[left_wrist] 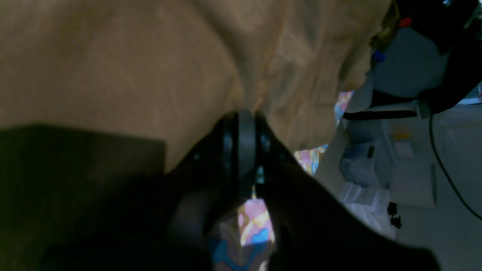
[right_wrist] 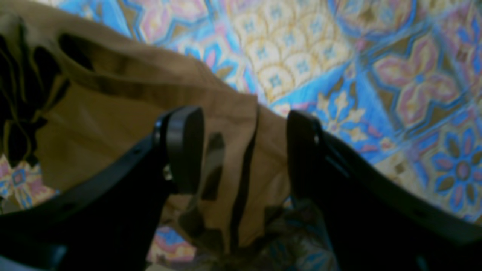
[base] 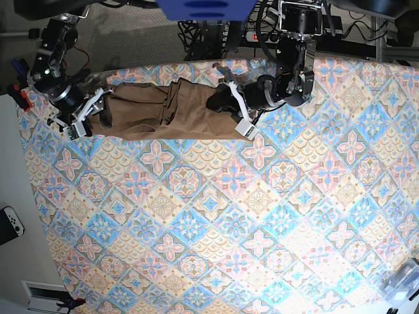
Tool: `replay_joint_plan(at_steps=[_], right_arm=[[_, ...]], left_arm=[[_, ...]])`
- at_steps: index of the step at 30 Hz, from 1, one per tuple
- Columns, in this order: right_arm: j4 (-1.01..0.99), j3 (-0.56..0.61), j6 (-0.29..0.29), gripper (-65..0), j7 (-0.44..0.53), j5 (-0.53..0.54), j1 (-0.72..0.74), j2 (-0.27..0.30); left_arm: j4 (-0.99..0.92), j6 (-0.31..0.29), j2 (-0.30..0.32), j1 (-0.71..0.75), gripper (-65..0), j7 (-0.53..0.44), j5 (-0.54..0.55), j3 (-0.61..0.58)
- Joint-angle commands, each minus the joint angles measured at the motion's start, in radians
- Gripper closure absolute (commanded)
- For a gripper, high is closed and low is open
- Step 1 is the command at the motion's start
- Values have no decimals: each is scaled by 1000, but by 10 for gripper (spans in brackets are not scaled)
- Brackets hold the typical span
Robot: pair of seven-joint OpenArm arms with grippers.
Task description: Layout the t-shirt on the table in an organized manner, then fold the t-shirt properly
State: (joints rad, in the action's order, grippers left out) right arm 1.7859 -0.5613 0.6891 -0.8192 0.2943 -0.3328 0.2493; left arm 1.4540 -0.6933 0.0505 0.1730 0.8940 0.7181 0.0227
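Note:
The brown t-shirt [base: 163,111] lies bunched in a long band across the far part of the patterned table [base: 249,222]. My left gripper [base: 216,101] is at the band's right end. In the left wrist view the left gripper [left_wrist: 246,114] is shut, its two pads pressed together on a gathered fold of the t-shirt [left_wrist: 150,67]. My right gripper [base: 101,118] is at the band's left end. In the right wrist view the right gripper [right_wrist: 241,150] stands open, its fingers [right_wrist: 184,146] straddling a creased edge of the t-shirt [right_wrist: 124,113] that rests on the table [right_wrist: 339,56].
The table's left edge runs close to the right arm, with a white surface and a black controller [base: 10,224] beyond it. A clear plastic box [base: 400,284] sits at the near right corner. Cables and arm mounts [base: 216,26] crowd the far edge. White boxes [left_wrist: 365,195] stand past the table's edge.

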Motion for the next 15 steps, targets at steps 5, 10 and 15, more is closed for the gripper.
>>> replay_joint_plan(at_steps=[5,10,15], right_arm=[[44,-21,4,-340,13,29,5,12],[48,-162,5,-421,10,277,-1,14],[-47,-216,5,-475,10,500,-33,18]], left_arm=[[14,-5,2,-10,0,-13,8,-2],[14,-5,4,-10,0,-13,7,1],[14,-5,4,-10,0,-13,7,3]])
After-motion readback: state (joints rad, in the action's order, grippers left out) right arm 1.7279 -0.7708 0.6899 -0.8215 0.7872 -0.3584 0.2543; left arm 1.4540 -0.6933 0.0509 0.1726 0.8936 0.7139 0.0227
